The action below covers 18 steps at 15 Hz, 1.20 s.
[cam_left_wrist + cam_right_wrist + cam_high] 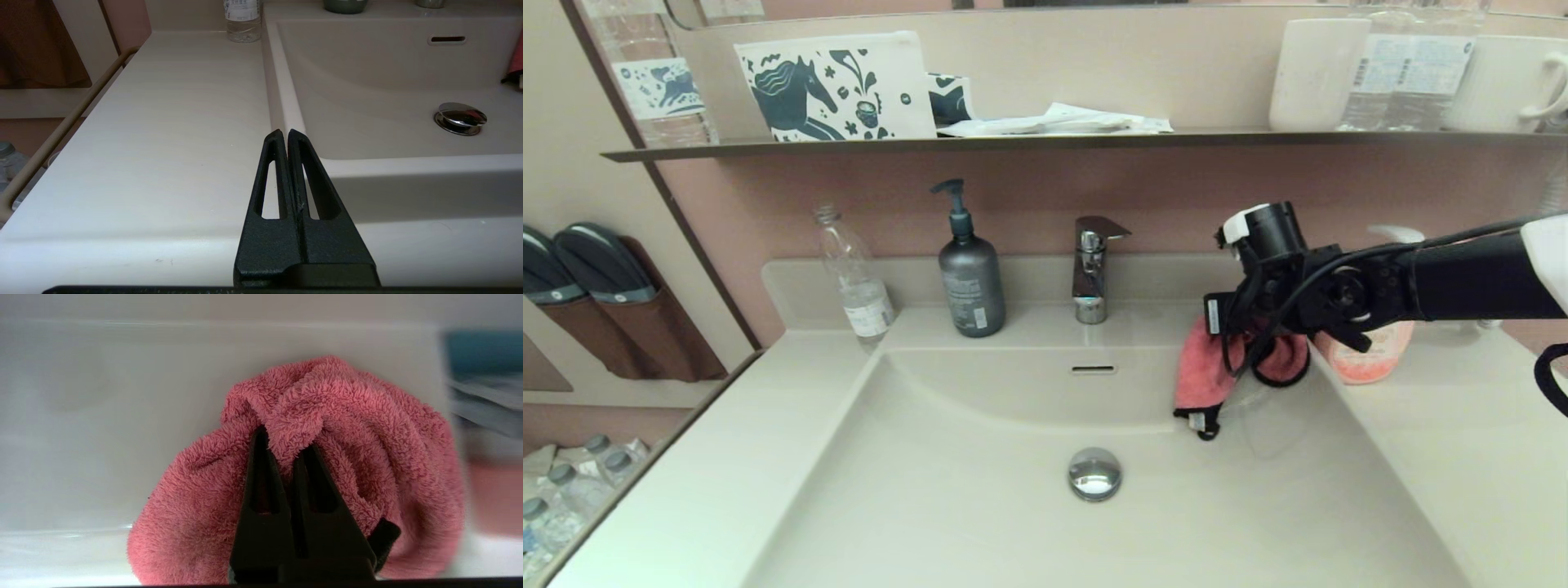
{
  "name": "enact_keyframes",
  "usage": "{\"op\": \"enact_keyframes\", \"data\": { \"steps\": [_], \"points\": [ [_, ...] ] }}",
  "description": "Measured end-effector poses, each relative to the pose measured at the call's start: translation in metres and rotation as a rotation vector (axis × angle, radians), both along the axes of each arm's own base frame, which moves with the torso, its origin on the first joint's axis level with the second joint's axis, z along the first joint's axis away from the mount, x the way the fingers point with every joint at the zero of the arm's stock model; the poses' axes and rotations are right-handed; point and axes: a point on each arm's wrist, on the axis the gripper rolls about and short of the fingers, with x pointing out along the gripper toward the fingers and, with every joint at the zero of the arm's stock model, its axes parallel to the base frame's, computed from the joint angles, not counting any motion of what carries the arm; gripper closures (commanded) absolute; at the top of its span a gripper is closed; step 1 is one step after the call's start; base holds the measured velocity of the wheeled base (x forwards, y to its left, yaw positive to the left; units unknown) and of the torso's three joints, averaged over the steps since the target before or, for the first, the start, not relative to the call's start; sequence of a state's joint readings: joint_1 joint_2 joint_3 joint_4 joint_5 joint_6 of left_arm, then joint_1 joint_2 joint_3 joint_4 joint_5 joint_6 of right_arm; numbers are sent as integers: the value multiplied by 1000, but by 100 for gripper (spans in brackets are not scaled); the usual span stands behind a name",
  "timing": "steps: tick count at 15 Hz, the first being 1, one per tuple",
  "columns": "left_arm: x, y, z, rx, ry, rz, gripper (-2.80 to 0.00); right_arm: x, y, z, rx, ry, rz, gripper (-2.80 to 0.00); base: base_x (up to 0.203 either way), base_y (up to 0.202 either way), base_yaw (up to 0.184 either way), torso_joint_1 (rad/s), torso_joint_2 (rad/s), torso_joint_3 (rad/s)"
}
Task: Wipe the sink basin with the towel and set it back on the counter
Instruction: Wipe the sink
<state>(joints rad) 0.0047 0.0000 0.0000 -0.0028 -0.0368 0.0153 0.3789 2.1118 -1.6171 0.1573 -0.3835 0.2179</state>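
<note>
The towel (1207,371) hangs bunched over the basin's (980,498) back right corner, up and right of the drain plug (1094,473), pinched in the right hand (286,447), whose fingers are clamped tight on a fold. Looks like it's just being carried in and the wiping hasn't really got going, so next it needs to drop down until the cloth presses on the basin floor near the plug, then sweep. Left hand (284,136) sits closed and empty over the desk (163,122), left of the plug.
</note>
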Motion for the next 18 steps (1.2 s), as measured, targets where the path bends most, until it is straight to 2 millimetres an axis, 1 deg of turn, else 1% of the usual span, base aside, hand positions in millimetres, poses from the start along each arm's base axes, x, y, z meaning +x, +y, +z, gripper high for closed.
{"op": "enact_keyframes", "data": {
  "steps": [2, 3, 7, 9, 11, 14, 16, 18],
  "points": [
    [0, 0, 0, 0, 0, 0, 0, -10, -8, 6, 1, 33, -24, 0, 0, 0, 0, 0, 0, 0],
    [0, 0, 0, 0, 0, 0, 0, -20, -10, 11, 2, 70, -32, 0, 0, 0, 0, 0, 0, 0],
    [0, 0, 0, 0, 0, 1, 0, -71, -13, 36, 7, 230, -52, 0, 0, 0, 0, 0, 0, 0],
    [0, 0, 0, 0, 0, 1, 0, -89, -21, 42, -32, 291, -74, 0, 0, 0, 0, 0, 0, 0],
    [0, 0, 0, 0, 0, 0, 0, -96, -23, 45, -71, 299, -97, 0, 0, 0, 0, 0, 0, 0],
    [0, 0, 0, 0, 0, 1, 0, -103, -16, 47, -106, 301, -71, 0, 0, 0, 0, 0, 0, 0],
    [0, 0, 0, 0, 0, 0, 0, -103, -12, 40, -179, 327, -80, 0, 0, 0, 0, 0, 0, 0],
    [0, 0, 0, 0, 0, 0, 0, -97, -9, 28, -234, 351, -100, 0, 0, 0, 0, 0, 0, 0]
  ]
}}
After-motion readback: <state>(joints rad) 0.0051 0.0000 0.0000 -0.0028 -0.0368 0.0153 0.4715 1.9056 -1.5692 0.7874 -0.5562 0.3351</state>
